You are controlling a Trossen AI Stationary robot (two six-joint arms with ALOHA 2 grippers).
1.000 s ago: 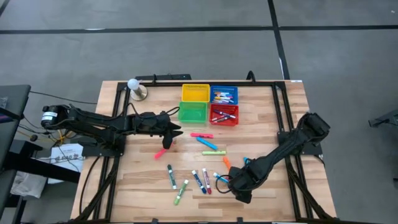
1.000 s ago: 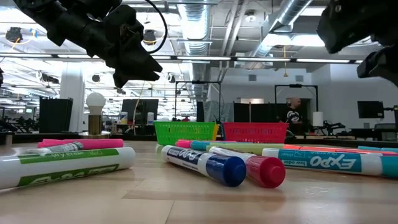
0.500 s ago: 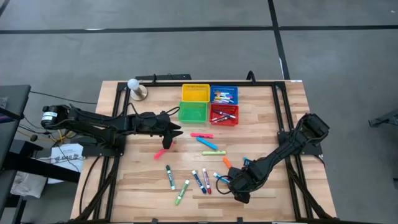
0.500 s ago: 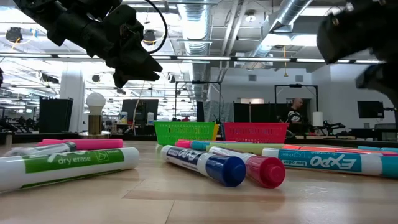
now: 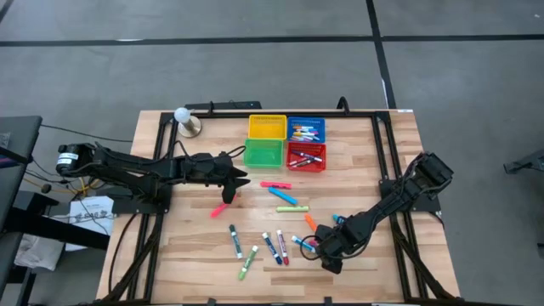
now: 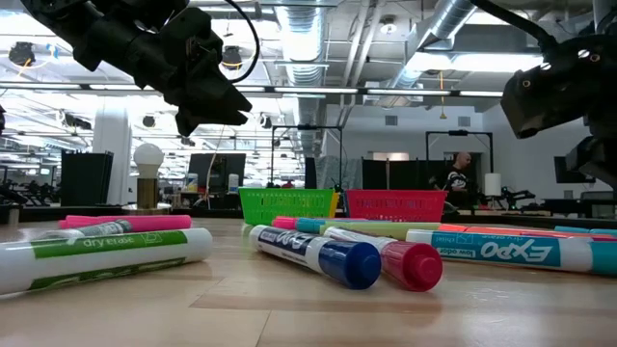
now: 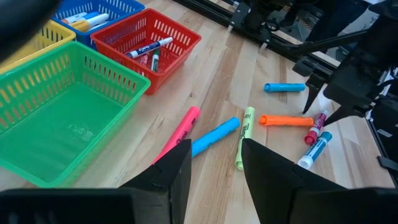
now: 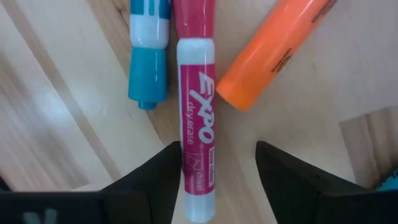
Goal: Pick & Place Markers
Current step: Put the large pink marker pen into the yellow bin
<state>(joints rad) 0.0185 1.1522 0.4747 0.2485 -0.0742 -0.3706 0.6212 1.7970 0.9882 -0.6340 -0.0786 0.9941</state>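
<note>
The red-capped marker (image 8: 196, 118) lies flat on the table (image 5: 374, 170) near its front edge, right of centre, touching a teal-capped marker (image 8: 148, 50) on one side, with an orange marker (image 8: 273, 53) angled away on the other. Its long axis runs straight out from the right gripper (image 8: 214, 180), whose open, empty fingers (image 8: 149, 177) straddle the near end, so a straight descent should seat it, though one finger may nudge the teal neighbour. The left gripper (image 7: 214, 165), also part open and empty, hangs well away beside the green basket (image 7: 62, 112).
</note>
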